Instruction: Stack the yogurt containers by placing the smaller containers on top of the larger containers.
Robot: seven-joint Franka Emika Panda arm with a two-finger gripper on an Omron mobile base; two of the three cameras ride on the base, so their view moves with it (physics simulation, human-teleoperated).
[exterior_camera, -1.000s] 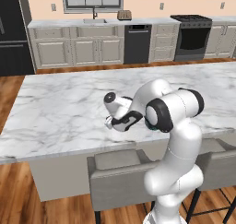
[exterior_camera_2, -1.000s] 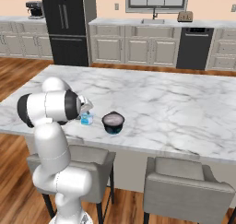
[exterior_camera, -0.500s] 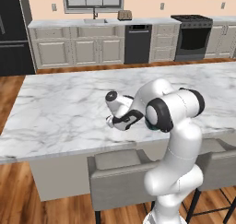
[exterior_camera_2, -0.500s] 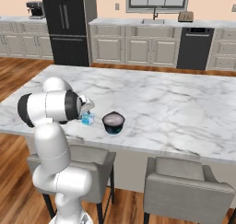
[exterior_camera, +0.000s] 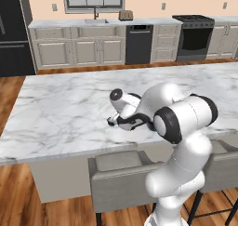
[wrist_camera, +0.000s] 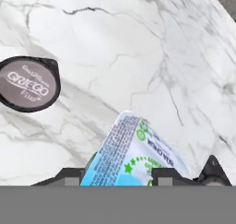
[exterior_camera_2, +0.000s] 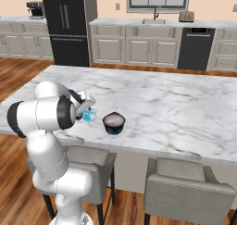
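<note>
Closing inward over the last second, the gripper now has its jaws narrowed against the translucent light-blue yogurt cup, apparently gripping it; the cup itself is raised off the white marble island counter. Just beside it stands the wide dark tub with pale grey lid. Judgement: grasp secured, lift under way; carrying it to the tub comes next.

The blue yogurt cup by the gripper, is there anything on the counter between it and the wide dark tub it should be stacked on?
Nothing visible. The blue yogurt cup sits at the gripper, and only bare marble counter lies between it and the wide dark tub.
</note>
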